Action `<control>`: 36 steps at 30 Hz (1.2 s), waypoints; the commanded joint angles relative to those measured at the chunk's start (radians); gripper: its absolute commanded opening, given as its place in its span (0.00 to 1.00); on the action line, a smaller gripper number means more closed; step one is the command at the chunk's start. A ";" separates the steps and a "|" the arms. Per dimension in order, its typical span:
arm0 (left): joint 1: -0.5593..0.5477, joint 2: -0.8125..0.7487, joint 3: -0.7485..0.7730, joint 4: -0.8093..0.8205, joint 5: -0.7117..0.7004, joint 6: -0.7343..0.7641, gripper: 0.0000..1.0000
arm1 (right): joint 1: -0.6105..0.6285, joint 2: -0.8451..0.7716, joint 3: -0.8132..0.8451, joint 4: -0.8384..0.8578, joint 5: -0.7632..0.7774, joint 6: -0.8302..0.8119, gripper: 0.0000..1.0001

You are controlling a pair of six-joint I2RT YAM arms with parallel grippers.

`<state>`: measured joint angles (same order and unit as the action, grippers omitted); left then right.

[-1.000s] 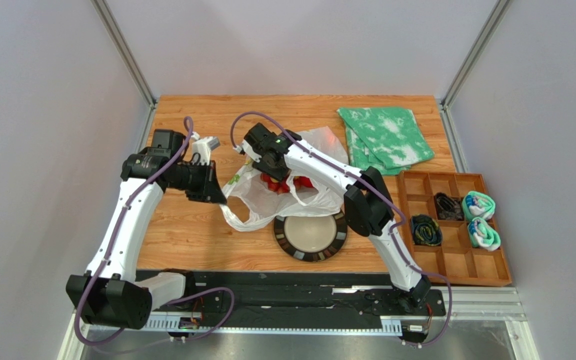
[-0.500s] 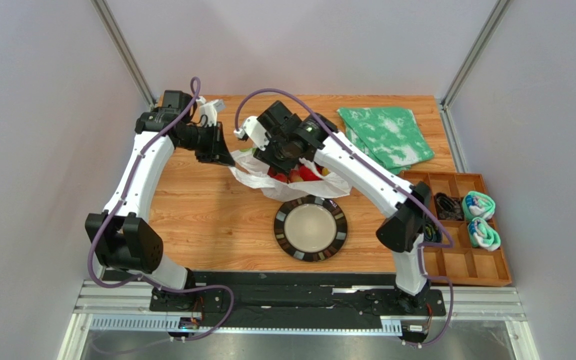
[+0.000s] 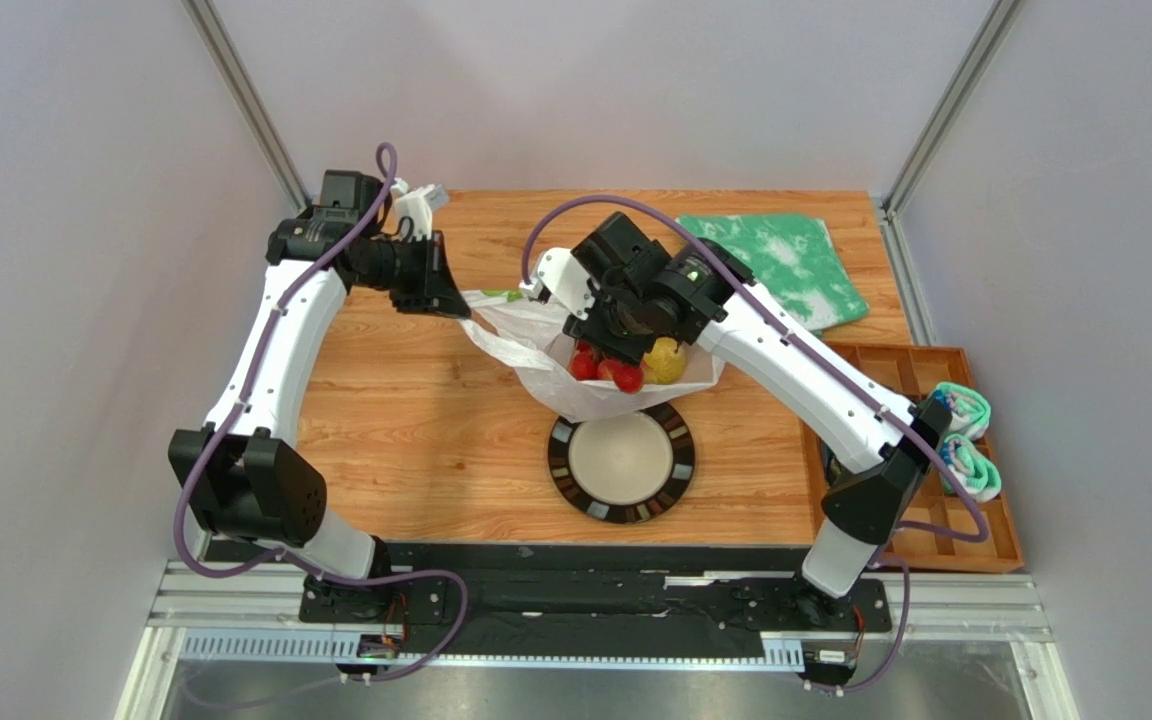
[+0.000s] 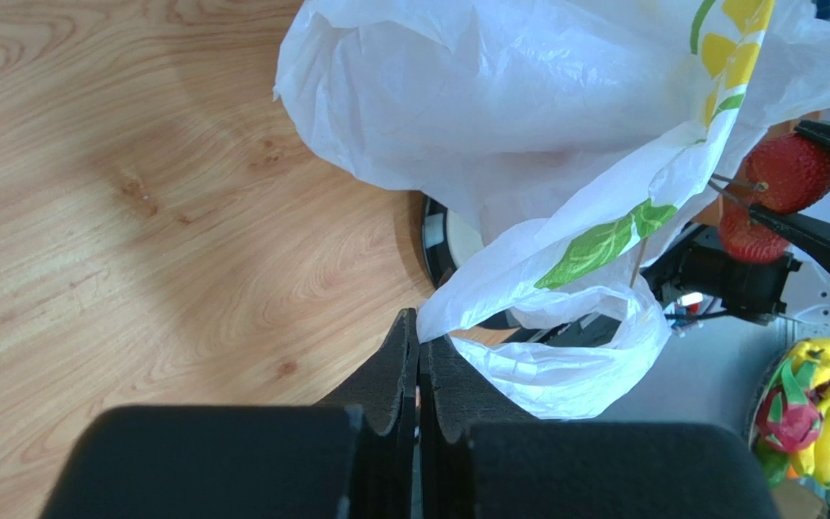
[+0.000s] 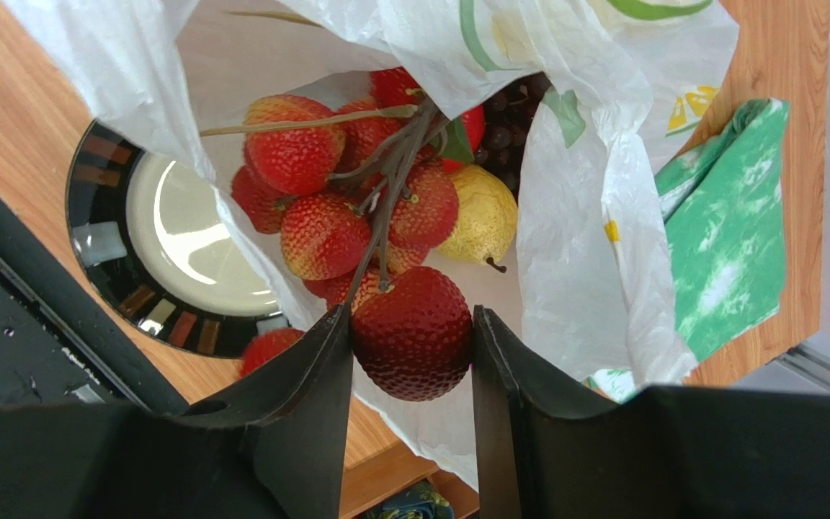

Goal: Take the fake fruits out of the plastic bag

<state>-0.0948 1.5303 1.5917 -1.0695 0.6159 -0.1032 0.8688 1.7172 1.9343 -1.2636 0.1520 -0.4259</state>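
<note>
Your left end effector (image 4: 419, 330) pinches the plastic bag (image 4: 517, 119) by its edge, fully shut; your right end effector (image 5: 411, 324), part-open, clamps the berry cluster (image 5: 322, 233) in the bag's mouth, over the plate (image 3: 620, 515)

Left gripper (image 4: 419, 330) pinched tight; right gripper (image 5: 413, 324) part-closed, seemingly mid-grip.

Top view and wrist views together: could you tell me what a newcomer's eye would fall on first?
The white bag stands out first, stretched between both arms mid-table above the plate. The left jaws are shut on its edge, while the right jaws clamp one red berry of a cluster inside the bag. A green cloth lies at the far right.
</note>
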 commanded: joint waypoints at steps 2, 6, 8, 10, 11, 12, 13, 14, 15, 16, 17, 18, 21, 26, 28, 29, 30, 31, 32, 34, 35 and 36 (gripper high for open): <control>0.006 0.020 0.028 0.081 0.074 -0.012 0.00 | -0.001 -0.131 0.055 -0.051 -0.106 -0.109 0.00; 0.006 0.059 0.076 0.190 0.252 0.000 0.00 | -0.001 -0.195 -0.053 -0.036 -0.117 -0.151 0.00; 0.006 0.094 0.115 0.236 0.446 -0.007 0.00 | 0.001 -0.234 -0.171 0.016 -0.103 -0.171 0.00; 0.004 0.141 0.163 0.310 0.528 -0.103 0.00 | -0.002 -0.255 -0.259 0.106 -0.085 -0.212 0.00; 0.004 0.160 0.180 0.336 0.604 -0.142 0.00 | 0.002 -0.258 -0.315 0.130 -0.077 -0.229 0.00; 0.004 0.177 0.192 0.382 0.625 -0.182 0.00 | 0.004 -0.255 -0.333 0.148 -0.071 -0.250 0.00; 0.004 0.192 0.200 0.411 0.636 -0.266 0.00 | 0.004 -0.252 -0.343 0.180 -0.057 -0.266 0.00; 0.004 0.192 0.191 0.449 0.643 -0.303 0.00 | 0.009 -0.242 -0.353 0.194 -0.048 -0.273 0.00; 0.003 0.189 0.177 0.515 0.628 -0.335 0.00 | 0.010 -0.235 -0.345 0.207 -0.042 -0.280 0.00; 0.003 0.186 0.154 0.520 0.595 -0.361 0.00 | 0.013 -0.231 -0.325 0.216 -0.039 -0.280 0.00; 0.004 0.188 0.148 0.514 0.544 -0.357 0.00 | 0.019 -0.219 -0.301 0.214 -0.042 -0.277 0.00; 0.004 0.191 0.142 0.494 0.530 -0.349 0.00 | 0.024 -0.217 -0.241 0.211 -0.043 -0.274 0.00; 0.004 0.192 0.128 0.418 0.429 -0.291 0.00 | 0.039 -0.223 -0.146 0.207 -0.046 -0.249 0.00; 0.004 0.189 0.099 0.367 0.352 -0.227 0.00 | 0.068 -0.266 0.078 0.211 -0.097 -0.191 0.00; 0.004 0.191 0.088 0.373 0.355 -0.239 0.00 | 0.087 -0.287 0.127 0.199 -0.129 -0.185 0.00; 0.004 0.192 0.085 0.378 0.354 -0.240 0.00 | 0.102 -0.297 0.133 0.193 -0.138 -0.180 0.00; 0.004 0.192 0.086 0.379 0.352 -0.242 0.00 | 0.110 -0.303 0.137 0.184 -0.179 -0.178 0.00; 0.004 0.194 0.088 0.378 0.351 -0.240 0.00 | 0.119 -0.317 0.132 0.162 -0.195 -0.178 0.00; 0.004 0.198 0.090 0.376 0.351 -0.242 0.00 | 0.136 -0.324 0.105 0.150 -0.207 -0.172 0.00; 0.004 0.205 0.102 0.373 0.343 -0.239 0.00 | 0.150 -0.355 0.062 0.133 -0.252 -0.151 0.00; 0.004 0.205 0.106 0.370 0.337 -0.236 0.00 | 0.162 -0.370 -0.001 0.139 -0.264 -0.137 0.00; 0.004 0.208 0.120 0.367 0.334 -0.231 0.00 | 0.167 -0.383 -0.027 0.147 -0.296 -0.111 0.00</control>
<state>-0.0948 1.7294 1.6798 -0.6964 0.9657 -0.3599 1.0080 1.3697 2.0113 -1.1065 -0.0360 -0.6197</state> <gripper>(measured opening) 0.008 0.408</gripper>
